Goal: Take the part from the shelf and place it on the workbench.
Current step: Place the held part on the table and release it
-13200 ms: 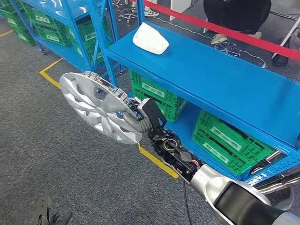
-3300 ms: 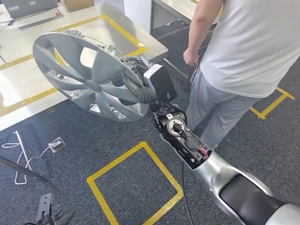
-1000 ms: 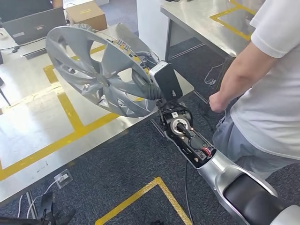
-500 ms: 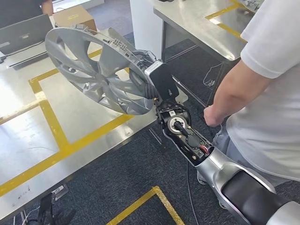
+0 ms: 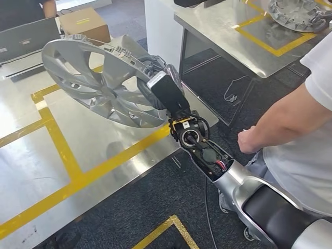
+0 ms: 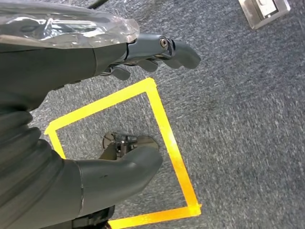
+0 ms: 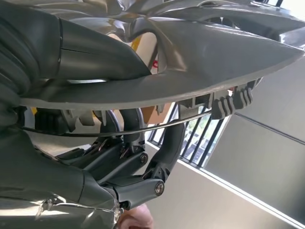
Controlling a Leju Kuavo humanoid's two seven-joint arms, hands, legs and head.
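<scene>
A silver wheel cover (image 5: 98, 83) with curved spokes hangs tilted above the steel workbench (image 5: 35, 155), which is marked with yellow tape lines. My right hand (image 5: 158, 88) grips its near rim. In the right wrist view the thumb (image 7: 97, 50) lies on one face of the wheel cover (image 7: 201, 52) and the fingers (image 7: 144, 157) curl behind the rim. My left hand (image 6: 118, 109) hangs over grey carpet, fingers apart and holding nothing.
A person in a white shirt (image 5: 313, 155) stands close on the right, their fist (image 5: 248, 141) near my right forearm. A second steel table (image 5: 250, 41) behind holds another wheel cover (image 5: 297, 13). A cardboard box (image 5: 80, 23) and a laptop (image 5: 19, 41) sit at the workbench's far side.
The camera has moved nearer the workbench, which now spreads under the wheel cover. My right hand still holds the cover, a little lower and more to the left.
</scene>
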